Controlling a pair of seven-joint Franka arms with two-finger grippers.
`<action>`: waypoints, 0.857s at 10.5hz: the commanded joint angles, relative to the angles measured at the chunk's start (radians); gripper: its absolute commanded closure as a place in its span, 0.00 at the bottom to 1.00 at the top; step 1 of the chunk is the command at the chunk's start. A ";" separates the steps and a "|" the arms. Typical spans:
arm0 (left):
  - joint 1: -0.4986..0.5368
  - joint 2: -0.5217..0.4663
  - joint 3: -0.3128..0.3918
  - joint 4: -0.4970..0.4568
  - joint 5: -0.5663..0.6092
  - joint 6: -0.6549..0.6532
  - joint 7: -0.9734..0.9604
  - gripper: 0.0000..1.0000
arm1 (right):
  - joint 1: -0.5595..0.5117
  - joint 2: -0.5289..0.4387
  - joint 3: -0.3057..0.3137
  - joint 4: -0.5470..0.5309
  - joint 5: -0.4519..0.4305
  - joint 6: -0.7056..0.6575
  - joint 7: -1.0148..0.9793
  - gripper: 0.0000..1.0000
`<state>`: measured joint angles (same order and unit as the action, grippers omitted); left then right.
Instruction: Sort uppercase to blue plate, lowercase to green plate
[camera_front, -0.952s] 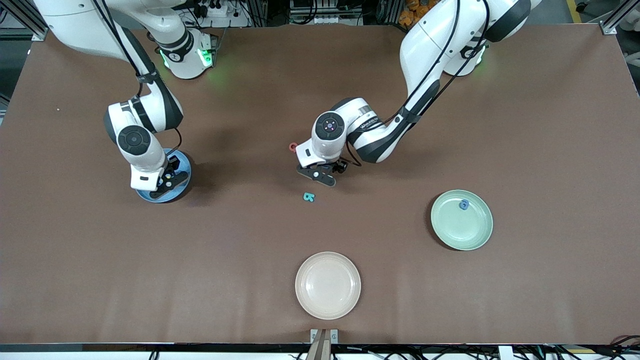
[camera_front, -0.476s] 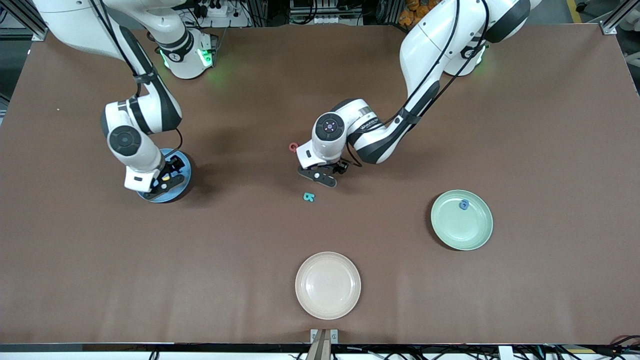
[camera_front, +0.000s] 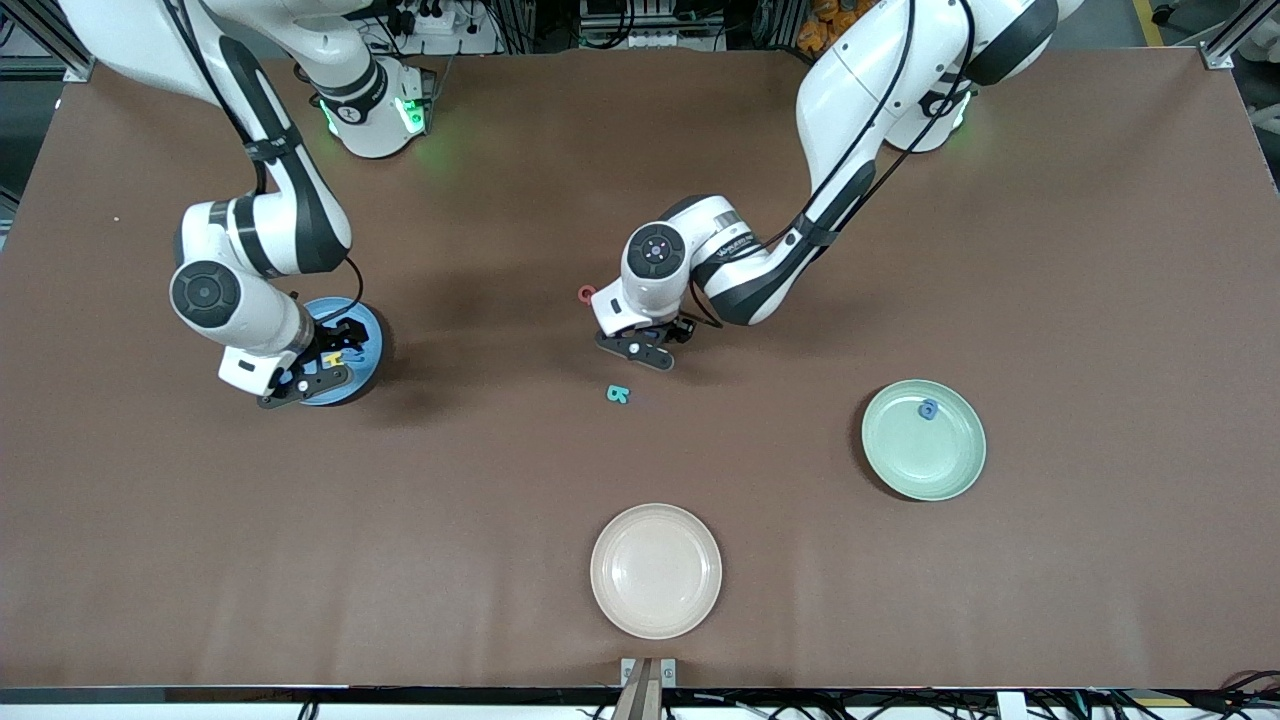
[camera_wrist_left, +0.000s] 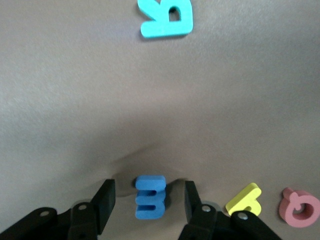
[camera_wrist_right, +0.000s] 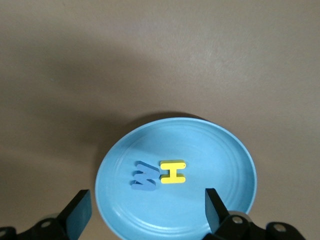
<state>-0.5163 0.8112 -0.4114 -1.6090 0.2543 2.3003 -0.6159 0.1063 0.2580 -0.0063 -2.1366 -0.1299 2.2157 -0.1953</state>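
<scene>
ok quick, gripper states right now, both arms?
Left gripper: open, fingers either side of the blue three-pronged letter on the table, not gripping it.
Right gripper: open, empty, over the blue plate.

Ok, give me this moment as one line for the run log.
left gripper: open around blue three-pronged letter on table | right gripper: open, empty, over blue plate | plate holds yellow H, blue W

left end effector (camera_wrist_left: 146, 200) – parted, low | right end effector (camera_wrist_right: 146, 210) – wide apart

R end effector (camera_front: 305, 380) lifted off blue plate (camera_front: 368, 340), empty.
</scene>
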 joint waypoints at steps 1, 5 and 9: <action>-0.010 -0.004 0.005 -0.006 0.031 -0.004 -0.042 0.42 | 0.003 -0.019 0.049 0.072 0.016 -0.115 0.095 0.00; -0.001 -0.007 0.005 -0.006 0.043 -0.009 -0.041 1.00 | 0.018 -0.085 0.118 0.073 0.019 -0.123 0.232 0.00; 0.117 -0.122 -0.009 -0.003 0.045 -0.174 -0.018 1.00 | 0.048 -0.094 0.118 0.070 0.136 -0.116 0.292 0.00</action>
<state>-0.4605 0.7710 -0.4060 -1.5895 0.2739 2.1970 -0.6279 0.1350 0.1885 0.1114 -2.0492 -0.0277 2.0988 0.0560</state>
